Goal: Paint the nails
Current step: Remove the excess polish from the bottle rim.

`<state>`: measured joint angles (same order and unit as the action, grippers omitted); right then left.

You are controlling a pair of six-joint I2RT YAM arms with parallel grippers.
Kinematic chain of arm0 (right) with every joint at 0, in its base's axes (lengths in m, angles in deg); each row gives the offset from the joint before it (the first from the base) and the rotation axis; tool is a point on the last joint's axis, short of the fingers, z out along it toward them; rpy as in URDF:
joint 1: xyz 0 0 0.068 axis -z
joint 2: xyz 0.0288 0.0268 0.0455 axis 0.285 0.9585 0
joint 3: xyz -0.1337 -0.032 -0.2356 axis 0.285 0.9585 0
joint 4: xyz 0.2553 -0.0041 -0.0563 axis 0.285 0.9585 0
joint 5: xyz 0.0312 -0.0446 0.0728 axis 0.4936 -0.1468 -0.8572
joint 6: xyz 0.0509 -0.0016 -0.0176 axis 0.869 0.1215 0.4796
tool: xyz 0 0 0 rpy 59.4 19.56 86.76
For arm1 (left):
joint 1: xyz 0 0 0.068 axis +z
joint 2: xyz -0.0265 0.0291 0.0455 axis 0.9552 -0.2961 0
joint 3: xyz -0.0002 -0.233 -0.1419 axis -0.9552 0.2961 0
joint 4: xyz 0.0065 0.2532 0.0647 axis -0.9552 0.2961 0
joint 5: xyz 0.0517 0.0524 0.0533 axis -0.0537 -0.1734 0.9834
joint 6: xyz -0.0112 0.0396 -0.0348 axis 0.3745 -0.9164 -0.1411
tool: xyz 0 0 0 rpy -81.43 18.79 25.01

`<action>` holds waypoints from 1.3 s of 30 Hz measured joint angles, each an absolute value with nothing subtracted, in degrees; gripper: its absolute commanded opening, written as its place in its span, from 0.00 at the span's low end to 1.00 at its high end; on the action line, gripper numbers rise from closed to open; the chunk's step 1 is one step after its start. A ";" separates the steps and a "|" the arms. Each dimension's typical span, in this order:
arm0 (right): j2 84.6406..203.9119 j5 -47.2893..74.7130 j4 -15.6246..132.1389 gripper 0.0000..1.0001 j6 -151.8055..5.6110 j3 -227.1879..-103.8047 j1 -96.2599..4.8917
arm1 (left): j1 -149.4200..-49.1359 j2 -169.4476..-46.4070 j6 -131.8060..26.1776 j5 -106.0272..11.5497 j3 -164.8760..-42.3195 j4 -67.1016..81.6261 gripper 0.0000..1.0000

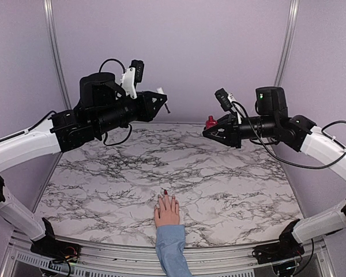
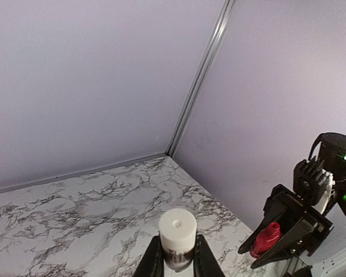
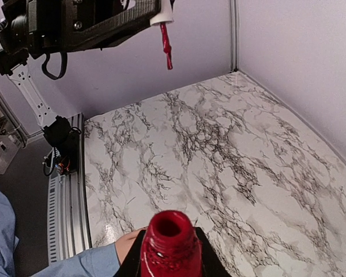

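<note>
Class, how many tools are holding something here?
2. The left tool, high at left, grips the white brush cap; the right tool, high at right, grips the open red polish bottle.

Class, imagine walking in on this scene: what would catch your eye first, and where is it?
Two arms raised face to face over the marble table: the left gripper clamps a white cap with a red-wet brush, the right gripper an open red bottle. Below, a pale hand in a blue sleeve lies flat at the near edge.

The surface looks smooth, marble-patterned; the bottle glossy red; the cap matt white plastic; the sleeve cloth.
</note>
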<state>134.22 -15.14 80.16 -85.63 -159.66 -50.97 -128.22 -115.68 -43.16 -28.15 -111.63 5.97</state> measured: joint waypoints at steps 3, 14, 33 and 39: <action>134.29 -18.90 79.73 0.00 -85.28 -160.69 -51.04 | -128.31 -115.76 -46.94 -32.37 -114.36 4.35 0.00; 138.20 -23.60 82.87 0.00 -85.76 -165.91 -54.80 | -135.54 -116.70 -62.90 -41.11 -119.76 2.19 0.00; 139.25 -24.93 88.49 0.00 -89.56 -167.73 -57.53 | -139.21 -118.71 -75.31 -38.49 -117.91 3.19 0.00; 139.25 -26.66 88.62 0.00 -89.65 -167.73 -57.55 | -139.21 -118.69 -76.05 -38.51 -116.73 3.17 0.00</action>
<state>139.25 -26.66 88.62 -89.65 -167.73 -57.55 -139.21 -118.69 -76.05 -38.51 -116.73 3.17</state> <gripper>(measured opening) 0.194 0.146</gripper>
